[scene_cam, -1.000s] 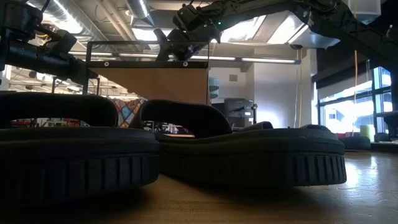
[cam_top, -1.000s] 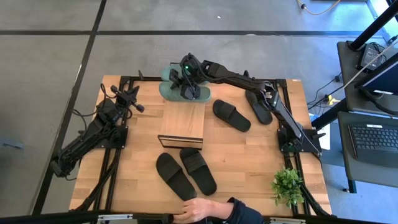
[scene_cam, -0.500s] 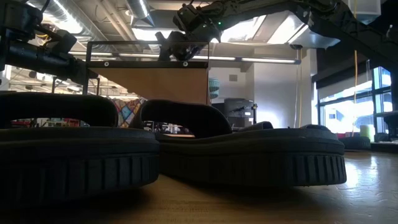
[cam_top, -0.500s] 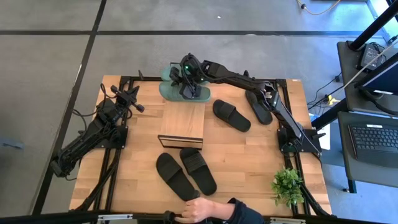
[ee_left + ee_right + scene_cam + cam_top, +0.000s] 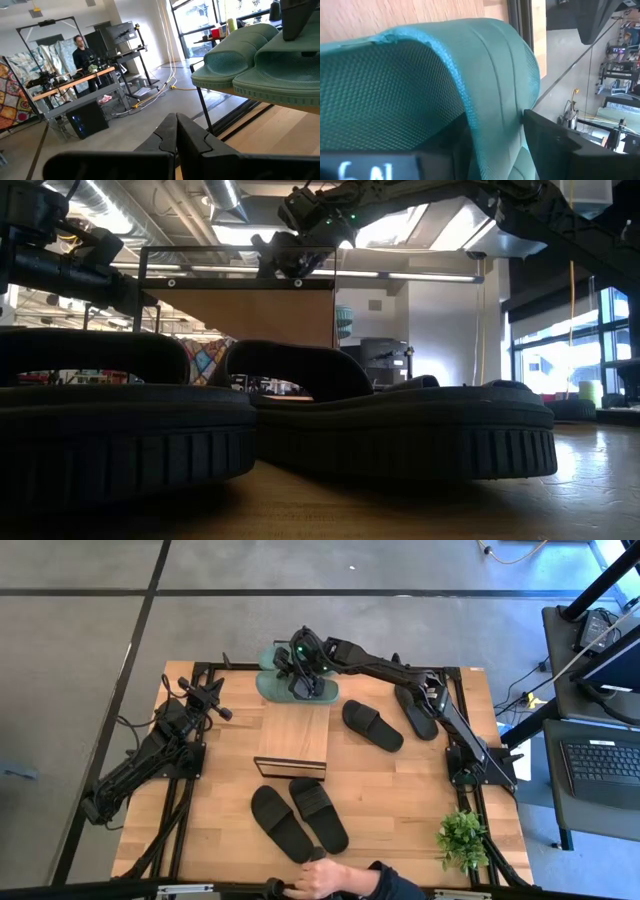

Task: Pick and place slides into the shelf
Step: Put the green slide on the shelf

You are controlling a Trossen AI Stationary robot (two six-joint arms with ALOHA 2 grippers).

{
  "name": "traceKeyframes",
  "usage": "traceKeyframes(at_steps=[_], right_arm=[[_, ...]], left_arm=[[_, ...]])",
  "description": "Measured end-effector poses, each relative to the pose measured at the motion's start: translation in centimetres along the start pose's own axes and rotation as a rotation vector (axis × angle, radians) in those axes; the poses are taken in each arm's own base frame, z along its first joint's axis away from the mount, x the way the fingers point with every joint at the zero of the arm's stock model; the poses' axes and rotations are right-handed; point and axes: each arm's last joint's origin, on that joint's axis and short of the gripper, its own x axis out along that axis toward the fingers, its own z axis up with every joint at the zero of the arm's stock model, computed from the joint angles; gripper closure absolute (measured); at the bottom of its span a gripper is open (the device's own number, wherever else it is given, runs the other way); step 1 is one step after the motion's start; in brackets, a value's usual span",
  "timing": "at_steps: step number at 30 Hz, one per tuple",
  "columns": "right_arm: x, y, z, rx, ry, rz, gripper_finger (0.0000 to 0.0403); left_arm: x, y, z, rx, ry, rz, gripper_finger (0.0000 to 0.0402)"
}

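Overhead, four black slides (image 5: 372,725) and two green slides (image 5: 268,686) show; the right gripper (image 5: 299,678) pinches one green strap, partly hiding it.

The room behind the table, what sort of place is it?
Probably a robotics lab or workshop: a workbench with monitors where a person stands, a bare concrete floor, and a laptop beside the rig.

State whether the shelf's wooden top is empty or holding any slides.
Holding slides. From above, the shelf shows bare wood at its near end; the green slides lie on top at its far end, under the right gripper, and the black pair lies before it.
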Motion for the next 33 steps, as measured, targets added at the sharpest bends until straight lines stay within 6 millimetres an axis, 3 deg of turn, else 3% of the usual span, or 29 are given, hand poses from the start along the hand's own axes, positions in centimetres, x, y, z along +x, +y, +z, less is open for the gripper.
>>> traceKeyframes(at_steps=[21, 33], right_arm=[[0.0, 0.1, 0.0, 0.022, 0.048, 0.014, 0.0231], [0.2, 0.0, 1.4, -0.018, 0.100, 0.022, 0.0152]], left_arm=[[0.0, 0.0, 0.0, 0.000, 0.000, 0.000, 0.0401], [0.0, 0.0, 0.0, 0.000, 0.000, 0.000, 0.0401]])
